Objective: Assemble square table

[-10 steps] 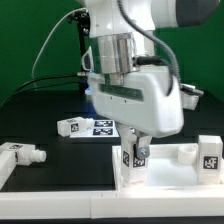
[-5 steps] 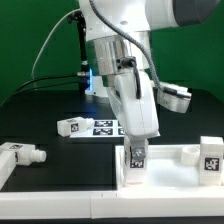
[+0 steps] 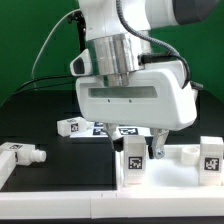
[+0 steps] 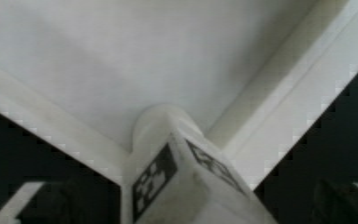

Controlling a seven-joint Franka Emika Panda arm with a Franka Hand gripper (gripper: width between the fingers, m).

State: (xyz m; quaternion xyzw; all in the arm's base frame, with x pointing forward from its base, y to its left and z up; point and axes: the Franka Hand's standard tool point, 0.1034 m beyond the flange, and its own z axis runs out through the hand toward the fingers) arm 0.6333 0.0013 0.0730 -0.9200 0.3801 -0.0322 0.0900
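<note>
Square table panel (image 3: 168, 176) lies flat at the near edge of the black table (image 3: 50, 105), toward the exterior view's right, rim up.

- Two legs stand upright at its corners: one leg (image 3: 133, 160) directly under the arm, the second leg (image 3: 209, 158) at the corner on the exterior view's right. Whether either is fully seated in its socket cannot be told.
- Wrist view: the tagged leg (image 4: 179, 170) rises from the corner of the panel (image 4: 140, 60).
- Gripper (image 3: 140, 142) hangs over the first leg, straddling its top. In the wrist view dark gaps show between the leg and the blurred fingers, so the jaws look spread, not clamped.
- Loose leg (image 3: 20, 155) lies on its side well apart, at the exterior view's left.
- A white tagged piece (image 3: 70, 127) just beside the marker board (image 3: 103, 127) may be the fourth leg; too small to be sure.

Judgement: roughly halfway. Two legs are placed and two are left to fetch and fit, and the leg under the arm may need more tightening.
</note>
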